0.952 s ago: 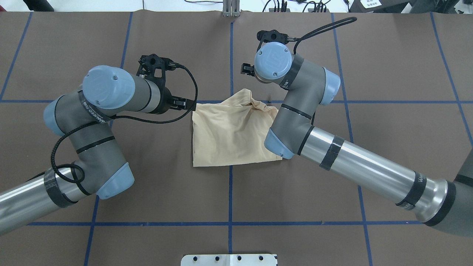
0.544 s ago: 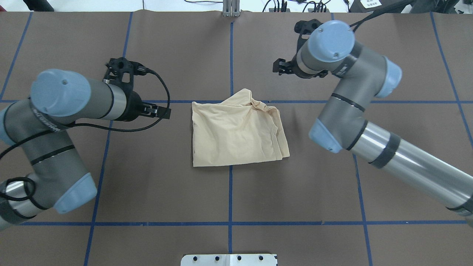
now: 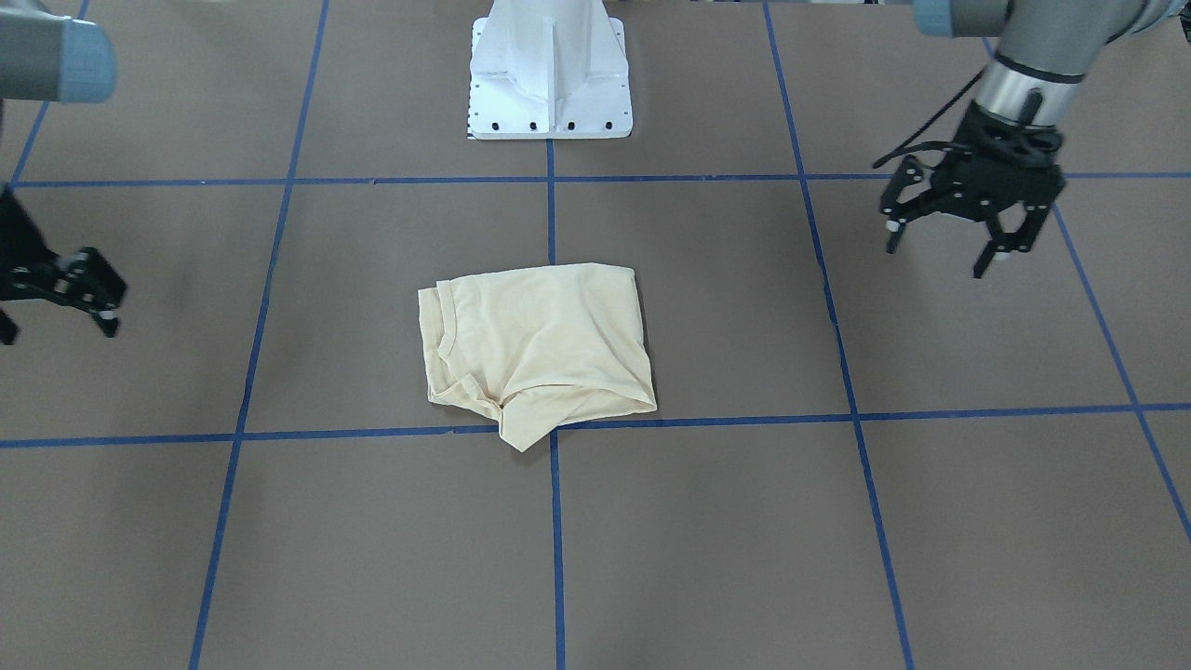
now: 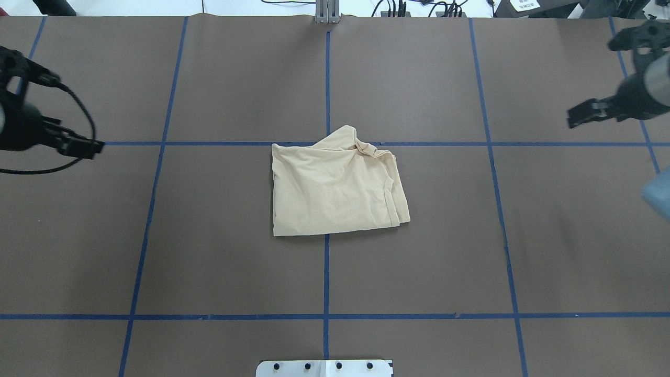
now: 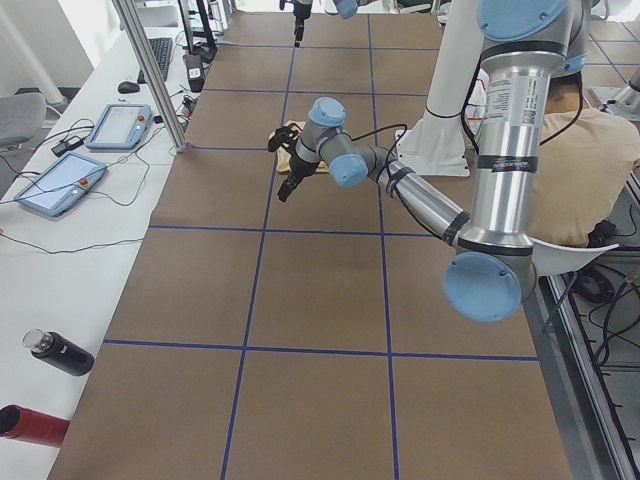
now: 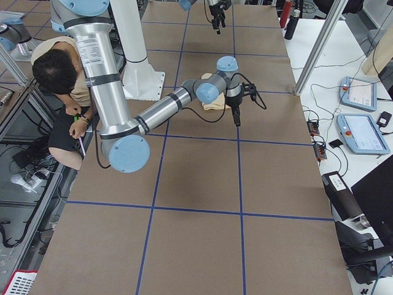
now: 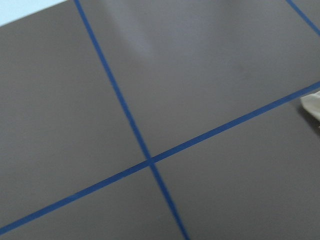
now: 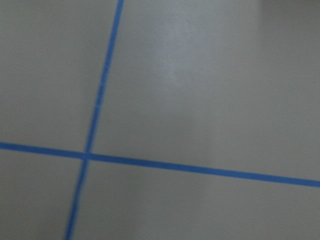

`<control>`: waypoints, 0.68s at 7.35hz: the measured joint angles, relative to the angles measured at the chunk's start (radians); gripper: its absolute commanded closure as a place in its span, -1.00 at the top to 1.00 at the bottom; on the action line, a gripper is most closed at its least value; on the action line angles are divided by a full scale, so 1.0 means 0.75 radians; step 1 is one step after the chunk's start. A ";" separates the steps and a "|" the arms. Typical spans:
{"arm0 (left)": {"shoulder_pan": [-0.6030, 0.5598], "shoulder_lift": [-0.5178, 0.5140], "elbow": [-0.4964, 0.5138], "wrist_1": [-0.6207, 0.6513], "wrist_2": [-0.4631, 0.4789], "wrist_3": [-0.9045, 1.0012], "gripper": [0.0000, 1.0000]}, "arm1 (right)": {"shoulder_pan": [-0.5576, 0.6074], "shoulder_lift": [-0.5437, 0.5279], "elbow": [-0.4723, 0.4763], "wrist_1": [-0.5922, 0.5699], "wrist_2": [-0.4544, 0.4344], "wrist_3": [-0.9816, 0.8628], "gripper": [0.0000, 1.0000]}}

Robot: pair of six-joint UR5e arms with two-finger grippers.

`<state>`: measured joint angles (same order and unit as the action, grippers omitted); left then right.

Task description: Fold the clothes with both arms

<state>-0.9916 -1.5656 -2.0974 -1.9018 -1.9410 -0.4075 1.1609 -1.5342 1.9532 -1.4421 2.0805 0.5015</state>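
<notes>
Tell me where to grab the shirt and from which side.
On the shirt, probably the pointed flap at its edge farthest from the robot, approached from that side. It juts beyond the folded stack, so a finger could slide under it without catching other layers.

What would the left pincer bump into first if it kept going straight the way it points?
Probably the brown table cover. The left pincer points down at it, and its wrist view shows bare cover around a blue tape cross. The shirt lies aside; exact depth is unclear.
</notes>
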 measured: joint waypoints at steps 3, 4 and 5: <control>-0.415 0.198 0.030 0.003 -0.153 0.513 1.00 | 0.451 -0.346 -0.024 -0.011 0.189 -0.693 1.00; -0.504 0.240 0.074 0.004 -0.175 0.566 1.00 | 0.544 -0.422 -0.033 -0.021 0.219 -0.809 1.00; -0.555 0.261 0.153 0.006 -0.198 0.590 1.00 | 0.589 -0.449 -0.030 -0.079 0.232 -0.852 1.00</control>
<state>-1.4076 -1.3699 -1.9827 -1.8975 -2.0892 0.0353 1.6024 -1.8707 1.9306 -1.5011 2.2548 -0.1372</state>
